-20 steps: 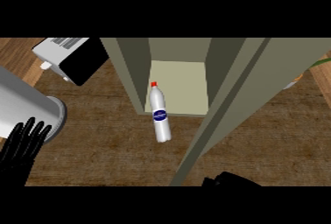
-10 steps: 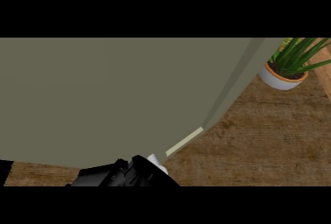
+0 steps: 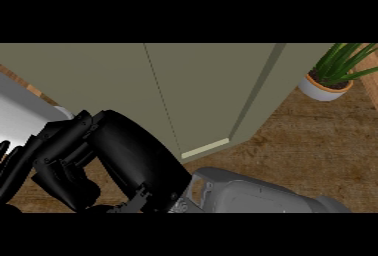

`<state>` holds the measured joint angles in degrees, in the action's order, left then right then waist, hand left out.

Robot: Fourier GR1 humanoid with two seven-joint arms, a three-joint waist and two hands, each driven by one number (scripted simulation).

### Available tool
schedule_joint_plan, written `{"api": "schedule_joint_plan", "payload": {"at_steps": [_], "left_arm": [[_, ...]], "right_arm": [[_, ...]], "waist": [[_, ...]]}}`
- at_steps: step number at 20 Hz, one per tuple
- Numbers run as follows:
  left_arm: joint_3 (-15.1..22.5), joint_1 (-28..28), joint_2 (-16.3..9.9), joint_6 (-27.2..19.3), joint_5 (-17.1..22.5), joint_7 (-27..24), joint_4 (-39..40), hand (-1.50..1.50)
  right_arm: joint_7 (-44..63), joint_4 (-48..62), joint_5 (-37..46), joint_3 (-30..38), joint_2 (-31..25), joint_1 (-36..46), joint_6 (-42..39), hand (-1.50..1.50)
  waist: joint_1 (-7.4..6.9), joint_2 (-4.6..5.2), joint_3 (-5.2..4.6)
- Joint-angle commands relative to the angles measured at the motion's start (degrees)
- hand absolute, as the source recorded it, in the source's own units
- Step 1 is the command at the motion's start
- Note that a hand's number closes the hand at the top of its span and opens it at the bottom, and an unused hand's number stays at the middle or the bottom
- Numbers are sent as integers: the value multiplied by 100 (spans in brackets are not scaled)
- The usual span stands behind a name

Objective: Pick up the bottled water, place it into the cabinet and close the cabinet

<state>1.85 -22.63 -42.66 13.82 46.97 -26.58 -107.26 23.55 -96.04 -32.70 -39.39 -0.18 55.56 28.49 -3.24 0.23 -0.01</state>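
The bottled water shows nowhere in the head view. The grey-green cabinet (image 3: 111, 85) fills the upper left, and its single door shows a thin line. Low on the door's outer face a narrow pale ledge shows. My right hand (image 3: 136, 160) lies large and black in front of the door, low in the view, its grey forearm (image 3: 258, 195) coming in from the lower right. Its fingers (image 3: 59, 155) point left, relaxed, with nothing in them. My left hand (image 3: 7, 165) rests at the far left edge, fingers up.
A potted plant (image 3: 332, 80) in a white pot stands on the wooden counter (image 3: 310, 150) at the upper right. A pale grey rounded appliance (image 3: 22, 115) sits at the left, beside the cabinet.
One second ago the cabinet stood open with the bottle standing in front of it. The door has since swung across it, and my right hand has come up large in front of them.
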Motion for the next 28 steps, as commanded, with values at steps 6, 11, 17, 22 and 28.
{"api": "schedule_joint_plan", "payload": {"at_steps": [6,11,17,22,28], "left_arm": [[-394,-299,118,-12,29,229,-378,-150],[-344,-656,470,-113,-352,246,-720,-150],[-952,-675,236,195,162,595,-713,-150],[-514,-351,605,-35,-313,559,-593,-150],[-648,-225,515,19,-192,753,-641,-150]], "right_arm": [[-373,1428,-1239,491,18,341,-1985,150],[-778,1888,-842,865,16,-98,-2548,150],[-997,2420,-366,1429,-350,-66,-2722,150],[-1406,3130,72,1838,-552,217,-2516,150],[-1536,3352,203,2117,-808,202,-2465,150]], "waist": [[161,-8,0],[207,-18,2],[225,-24,2],[255,7,-2],[259,10,-1]]}}
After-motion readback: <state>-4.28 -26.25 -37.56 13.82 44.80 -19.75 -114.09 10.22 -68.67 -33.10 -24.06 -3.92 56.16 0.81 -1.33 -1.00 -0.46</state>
